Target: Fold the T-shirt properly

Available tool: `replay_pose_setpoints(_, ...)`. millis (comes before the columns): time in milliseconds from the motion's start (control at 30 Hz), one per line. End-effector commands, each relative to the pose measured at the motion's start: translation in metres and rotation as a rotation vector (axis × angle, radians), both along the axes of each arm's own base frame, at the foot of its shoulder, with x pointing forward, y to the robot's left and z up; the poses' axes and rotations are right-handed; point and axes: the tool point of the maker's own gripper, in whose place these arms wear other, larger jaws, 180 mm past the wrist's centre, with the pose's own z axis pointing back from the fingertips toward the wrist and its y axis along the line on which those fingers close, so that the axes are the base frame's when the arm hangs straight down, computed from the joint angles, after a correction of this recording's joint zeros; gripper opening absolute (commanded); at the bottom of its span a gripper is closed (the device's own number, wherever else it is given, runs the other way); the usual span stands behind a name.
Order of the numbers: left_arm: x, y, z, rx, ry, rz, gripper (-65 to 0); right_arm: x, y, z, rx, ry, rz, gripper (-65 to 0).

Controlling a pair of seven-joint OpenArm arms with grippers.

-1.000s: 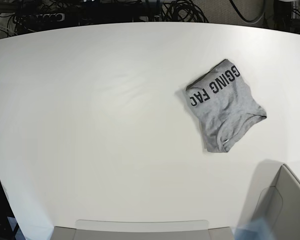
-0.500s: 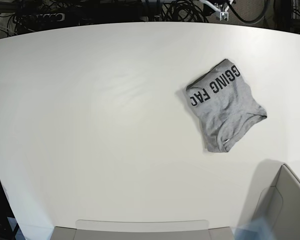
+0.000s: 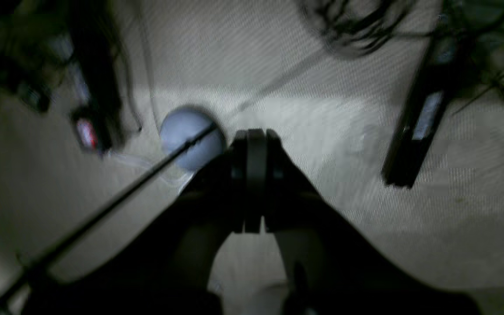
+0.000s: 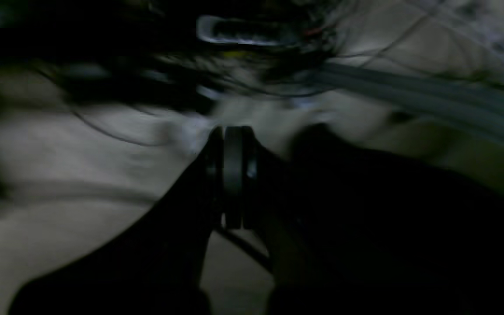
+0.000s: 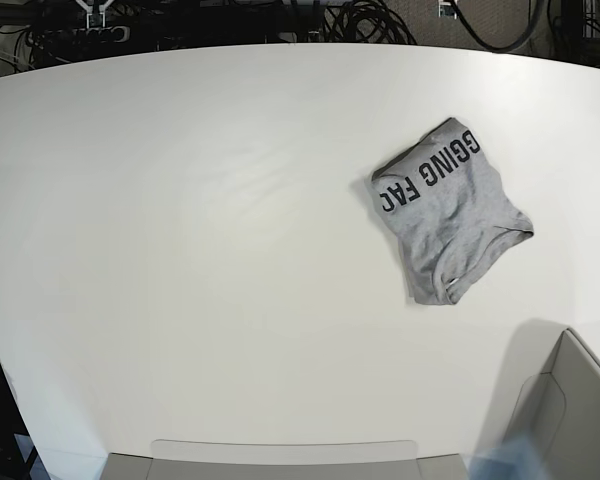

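The heather-grey T-shirt lies folded into a small skewed rectangle on the right half of the white table, with black block letters along its upper edge. It does not show in either wrist view. Both arms are pulled back beyond the table's far edge. In the base view only a small bit of my left gripper shows at the top right, and a bit of my right gripper at the top left. In the wrist views my left gripper and right gripper are shut and empty above the floor.
A cardboard box stands at the front right corner and a grey edge runs along the table's front. Tangled cables lie behind the table. The left wrist view shows a round grey object and a black power strip on the floor.
The left gripper's tip has moved up towards the top edge of the base view. The right gripper's tip has come into view at the top left. The T-shirt has not moved.
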Motion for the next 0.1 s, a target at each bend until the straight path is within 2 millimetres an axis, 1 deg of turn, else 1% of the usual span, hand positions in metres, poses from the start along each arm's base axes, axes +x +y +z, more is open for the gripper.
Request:
replay_pose_setpoints(0,-0.0026,0.0049,0.0018,0.014,0.001,-0.009,-65.0,-0.0053,0.0014,0.0009,-0.013,0.013,0.025,-65.0)
replay_pose_setpoints(67,-0.0007,0.0040,0.0013,0.013,-0.002,-0.007,-63.2,0.0035,0.0096,-0.0029,-0.004,0.007,0.051,-65.0)
